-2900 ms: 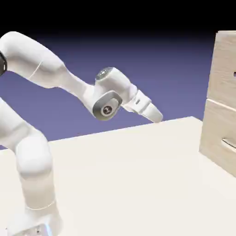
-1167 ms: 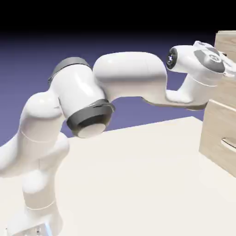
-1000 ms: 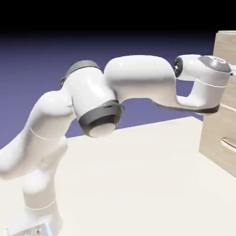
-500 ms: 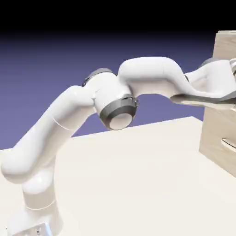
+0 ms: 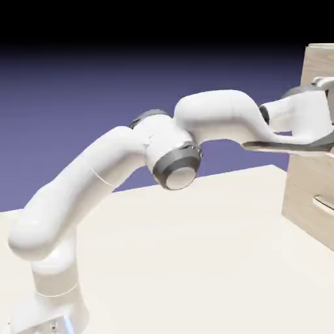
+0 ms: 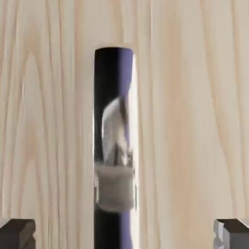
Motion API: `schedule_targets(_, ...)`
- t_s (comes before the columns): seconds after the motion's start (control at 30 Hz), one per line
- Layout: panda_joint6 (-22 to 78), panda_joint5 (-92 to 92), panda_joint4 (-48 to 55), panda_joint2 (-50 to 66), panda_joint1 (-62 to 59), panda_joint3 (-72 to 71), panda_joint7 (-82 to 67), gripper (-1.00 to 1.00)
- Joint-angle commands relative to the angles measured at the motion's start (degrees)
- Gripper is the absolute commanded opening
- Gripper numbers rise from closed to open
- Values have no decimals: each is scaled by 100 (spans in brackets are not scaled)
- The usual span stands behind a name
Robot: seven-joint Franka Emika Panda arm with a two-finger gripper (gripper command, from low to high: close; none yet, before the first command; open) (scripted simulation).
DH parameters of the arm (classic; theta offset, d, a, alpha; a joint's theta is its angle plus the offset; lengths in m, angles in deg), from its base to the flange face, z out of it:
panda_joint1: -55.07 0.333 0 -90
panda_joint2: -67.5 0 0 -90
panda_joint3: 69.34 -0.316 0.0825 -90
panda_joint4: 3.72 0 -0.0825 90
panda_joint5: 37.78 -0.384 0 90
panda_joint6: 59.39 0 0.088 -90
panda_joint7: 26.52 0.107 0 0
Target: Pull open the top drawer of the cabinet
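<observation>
Top drawer handle (image 6: 115,146) on the cabinet front (image 6: 189,121), running lengthwise between the widely parted fingertips of the pincer (image 6: 124,235), seen ungripped, its long axis crossing the closing direction squarely.

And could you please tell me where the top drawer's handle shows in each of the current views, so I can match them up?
Exterior view: not visible; the arm covers that part of the cabinet, at the right edge.
Hand view: the shiny handle runs upright from the upper middle to the bottom edge, between the open fingers.
Shared landmark: the pale wood grain of the cabinet front.
</observation>
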Motion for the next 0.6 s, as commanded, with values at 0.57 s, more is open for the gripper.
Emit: schedule_targets(0.57,-237,-4133,1197,-1163,331,65,-4486,0)
